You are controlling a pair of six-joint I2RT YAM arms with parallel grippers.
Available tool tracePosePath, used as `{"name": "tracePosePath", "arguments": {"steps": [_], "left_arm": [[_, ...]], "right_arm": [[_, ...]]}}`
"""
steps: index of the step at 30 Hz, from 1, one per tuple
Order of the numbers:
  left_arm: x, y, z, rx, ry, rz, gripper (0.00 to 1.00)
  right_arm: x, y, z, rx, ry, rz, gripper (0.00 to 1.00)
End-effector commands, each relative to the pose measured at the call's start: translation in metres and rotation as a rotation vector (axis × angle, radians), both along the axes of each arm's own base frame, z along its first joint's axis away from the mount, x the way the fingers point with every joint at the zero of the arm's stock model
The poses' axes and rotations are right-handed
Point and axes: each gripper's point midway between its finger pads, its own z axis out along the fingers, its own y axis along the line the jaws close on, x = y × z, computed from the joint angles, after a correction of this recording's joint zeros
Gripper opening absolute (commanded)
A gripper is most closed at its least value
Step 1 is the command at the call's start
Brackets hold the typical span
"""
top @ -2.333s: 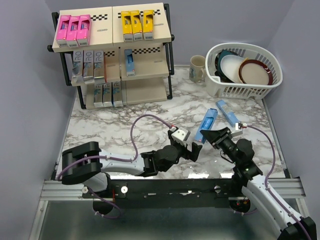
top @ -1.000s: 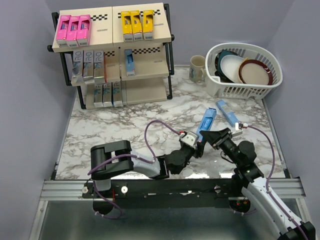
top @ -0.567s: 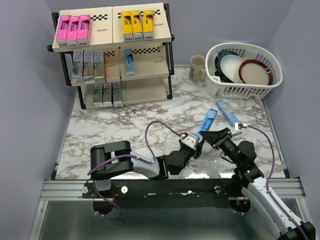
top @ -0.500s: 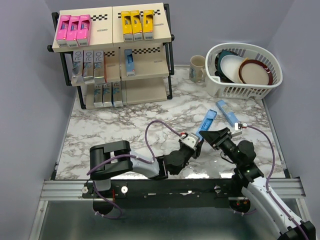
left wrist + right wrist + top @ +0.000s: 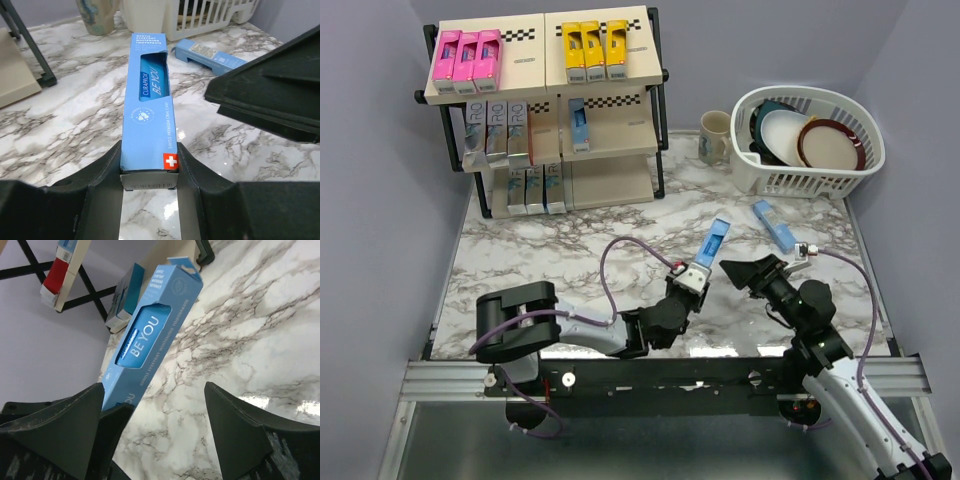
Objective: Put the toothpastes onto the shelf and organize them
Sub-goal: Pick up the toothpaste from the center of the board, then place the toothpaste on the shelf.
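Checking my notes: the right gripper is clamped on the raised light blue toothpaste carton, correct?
Not quite: it is the left gripper that is clamped on the light blue toothpaste carton, squeezing it from both sides in the left wrist view. The right gripper stands open.

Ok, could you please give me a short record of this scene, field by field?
left gripper: shut on light blue toothpaste carton, angled up
right gripper: open, empty, beside that carton
loose carton: light blue, flat on marble table
shelf: pink cartons and yellow cartons on top tier; more below
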Motion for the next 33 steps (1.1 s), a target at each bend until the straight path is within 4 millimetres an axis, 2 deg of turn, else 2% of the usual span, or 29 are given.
{"name": "tracePosePath", "arguments": {"steps": [1, 2, 4, 6, 7, 9, 13, 18, 22, 24, 27, 28, 29, 31, 33], "left_arm": [[0.015, 0.032, 0.030, -0.014, -0.029, 0.125, 0.26], [0.017, 0.036, 0.031, 0.002, -0.028, 0.134, 0.26], [0.026, 0.046, 0.047, -0.013, -0.034, 0.167, 0.26], [0.036, 0.057, 0.056, 0.007, -0.033, 0.206, 0.26], [0.041, 0.064, 0.066, -0.002, -0.036, 0.229, 0.26], [0.051, 0.075, 0.076, 0.016, -0.030, 0.267, 0.26], [0.084, 0.112, 0.108, -0.013, -0.020, 0.381, 0.27], [0.110, 0.135, 0.145, -0.023, -0.035, 0.440, 0.27], [0.136, 0.155, 0.157, -0.041, -0.037, 0.486, 0.27], [0.151, 0.166, 0.160, -0.051, -0.031, 0.514, 0.27], [0.171, 0.182, 0.156, -0.025, -0.010, 0.566, 0.27], [0.177, 0.183, 0.163, -0.040, -0.012, 0.571, 0.27], [0.183, 0.185, 0.159, -0.030, -0.005, 0.580, 0.27], [0.195, 0.193, 0.166, -0.036, -0.010, 0.606, 0.27], [0.206, 0.195, 0.160, -0.016, 0.005, 0.623, 0.27]], "right_arm": [[0.005, -0.019, 0.011, -0.145, -0.103, -0.076, 0.91], [0.006, -0.022, 0.011, -0.161, -0.117, -0.092, 0.91], [0.008, -0.032, 0.015, -0.198, -0.163, -0.142, 0.91], [0.010, -0.043, 0.007, -0.239, -0.156, -0.189, 0.94], [0.010, -0.045, 0.006, -0.253, -0.167, -0.198, 0.94], [0.010, -0.047, 0.004, -0.244, -0.180, -0.213, 0.94], [0.010, -0.048, 0.001, -0.245, -0.202, -0.218, 0.95], [0.011, -0.046, -0.006, -0.241, -0.193, -0.210, 0.95], [0.010, -0.044, -0.013, -0.254, -0.183, -0.190, 0.96], [0.010, -0.041, -0.011, -0.257, -0.212, -0.176, 0.99], [0.008, -0.039, -0.013, -0.265, -0.221, -0.156, 1.00], [0.007, -0.038, -0.012, -0.264, -0.230, -0.152, 1.00], [0.007, -0.039, -0.009, -0.261, -0.241, -0.156, 1.00], [0.008, -0.039, -0.018, -0.270, -0.230, -0.158, 1.00], [0.007, -0.040, -0.014, -0.262, -0.249, -0.164, 1.00]]}}
